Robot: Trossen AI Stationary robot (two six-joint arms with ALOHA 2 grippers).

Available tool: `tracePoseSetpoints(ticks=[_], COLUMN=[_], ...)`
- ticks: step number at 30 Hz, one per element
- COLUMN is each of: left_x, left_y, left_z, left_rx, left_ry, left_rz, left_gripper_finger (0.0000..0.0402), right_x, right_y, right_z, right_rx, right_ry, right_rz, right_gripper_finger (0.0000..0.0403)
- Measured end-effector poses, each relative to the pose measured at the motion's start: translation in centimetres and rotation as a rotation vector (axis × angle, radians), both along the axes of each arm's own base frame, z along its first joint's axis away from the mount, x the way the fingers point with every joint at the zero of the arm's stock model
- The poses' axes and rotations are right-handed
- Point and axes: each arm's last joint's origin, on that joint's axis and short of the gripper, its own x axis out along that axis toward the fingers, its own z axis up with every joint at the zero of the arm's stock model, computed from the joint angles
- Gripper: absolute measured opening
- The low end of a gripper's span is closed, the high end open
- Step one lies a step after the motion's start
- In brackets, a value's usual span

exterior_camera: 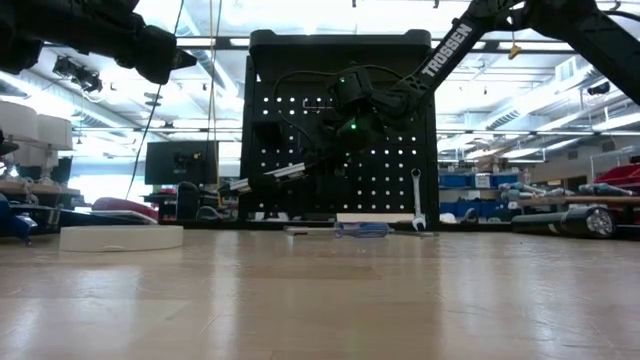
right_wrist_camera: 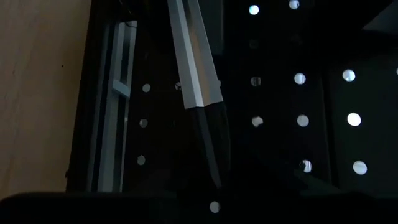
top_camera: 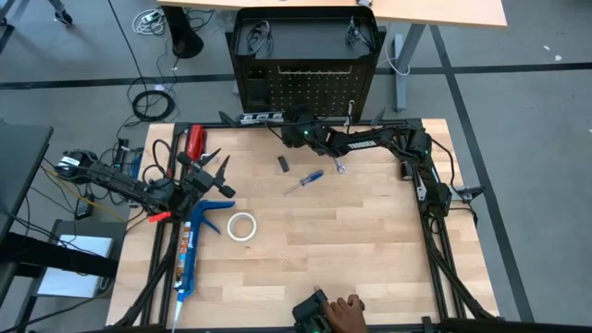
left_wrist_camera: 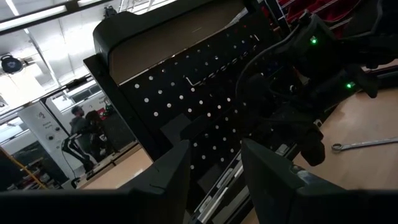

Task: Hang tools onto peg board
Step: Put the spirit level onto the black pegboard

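The right gripper (top_camera: pixel 298 132) is pressed close to the peg board (top_camera: pixel 305 88). A silver, black-tipped pen-like tool (right_wrist_camera: pixel 198 68) runs out ahead of its jaws across the holes. Whether the jaws are clamping the tool or letting it go cannot be told from the pictures. Off to one side of these jaws, near the board's edge, one wrench (exterior_camera: pixel 416 198) stands upright against the panel, apparently already hung.

Behind the right gripper, out on the table (top_camera: pixel 370 250), a second wrench (top_camera: pixel 340 166), the blue-handled screwdriver (top_camera: pixel 303 181) and a small dark item (top_camera: pixel 284 164) lie near one another. The white tape roll (top_camera: pixel 242 226) lies farther out, closer to the left arm.

The left gripper (left_wrist_camera: pixel 217 183) hovers well away from the board and faces it, with its jaws parted and nothing between them. Beside it lie the blue caulking gun (top_camera: pixel 188 250) and a red-handled tool (top_camera: pixel 194 141).

The task looks early: probably one tool is hung and one is at the board, while at least three lie unhung.

The only container-like thing is the black recess (top_camera: pixel 305 42) behind the board, and only a few cable loops show in it. A person's hand (top_camera: pixel 344 314) rests at the table's near edge.
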Motion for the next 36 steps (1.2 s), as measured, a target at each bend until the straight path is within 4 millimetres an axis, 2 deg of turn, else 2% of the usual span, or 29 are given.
tracePoseSetpoints(ticks=[19, 36], left_x=[0.0, -0.05], left_y=[0.0, -0.29], left_z=[0.01, 0.0], left_rx=[0.0, 0.005], left_ry=[0.0, 0.011], left_rz=[0.0, -0.013], left_gripper_finger=[0.0152, 0.0152], right_x=[0.04, -0.48], right_y=[-0.07, -0.57], right_z=[0.19, -0.1], right_rx=[-0.018, 0.0], right_ry=[0.002, 0.039], right_rz=[0.024, -0.039], right_gripper_finger=[0.0135, 0.0135])
